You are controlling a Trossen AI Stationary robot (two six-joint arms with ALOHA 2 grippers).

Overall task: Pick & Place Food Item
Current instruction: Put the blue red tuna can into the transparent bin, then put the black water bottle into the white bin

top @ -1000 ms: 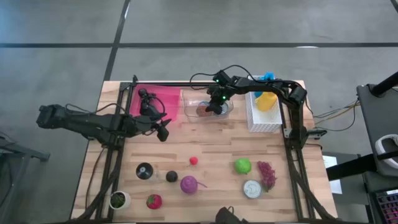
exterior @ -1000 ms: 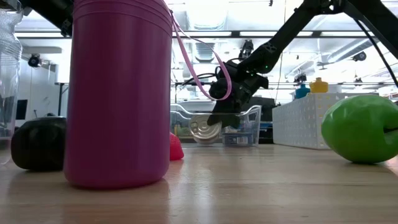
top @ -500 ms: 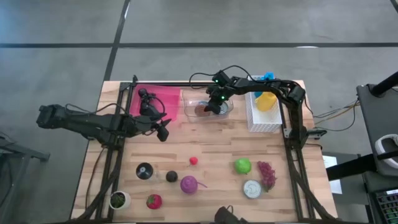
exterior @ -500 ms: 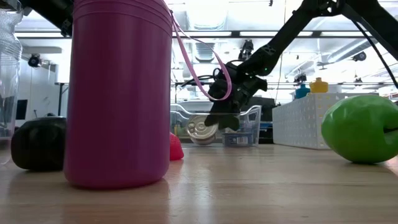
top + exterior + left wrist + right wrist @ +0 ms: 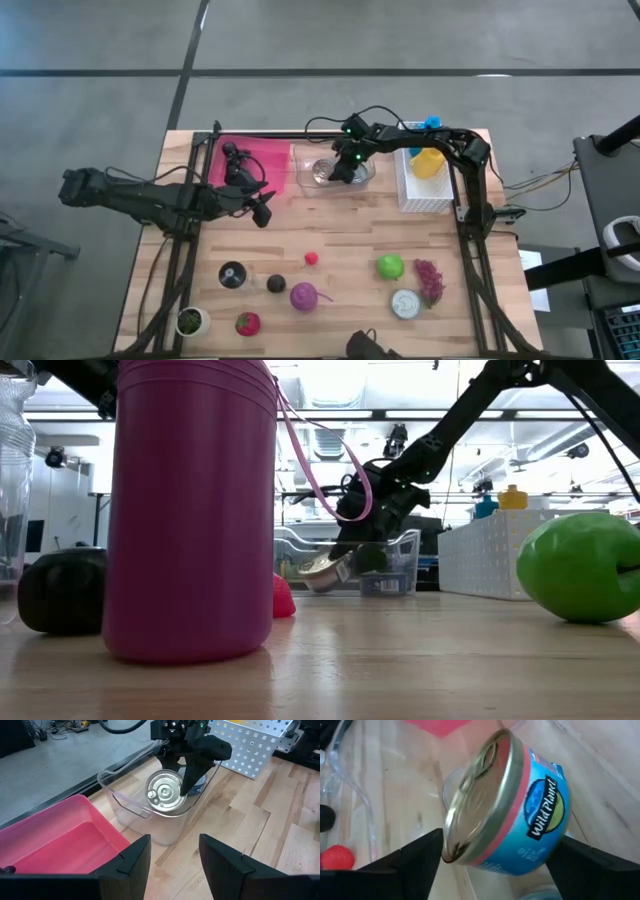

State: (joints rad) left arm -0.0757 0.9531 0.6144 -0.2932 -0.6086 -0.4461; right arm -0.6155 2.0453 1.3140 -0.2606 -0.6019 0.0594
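A round tin can with a blue and red label is tilted inside the clear plastic bin at the table's far middle. Its silver lid faces the table's left. My right gripper reaches slanting down into that bin, open, one finger on each side of the can. My left gripper hovers left of the bin and in front of the pink tray. It is open with nothing between its fingers. My right gripper has one finger beside the can's lid rim and the other beside its bottom end. Whether either finger touches the can, I cannot tell. The can leans over between them, low in the bin.
A white perforated basket with a yellow bottle stands right of the clear bin. Spread over the near half are a green ball, purple grapes, another tin, a small red ball and several more small items.
My right gripper has opened in place inside the clear bin. The can, which stood on edge with its lid square to the near side, has tipped over and sunk a little between the fingers.
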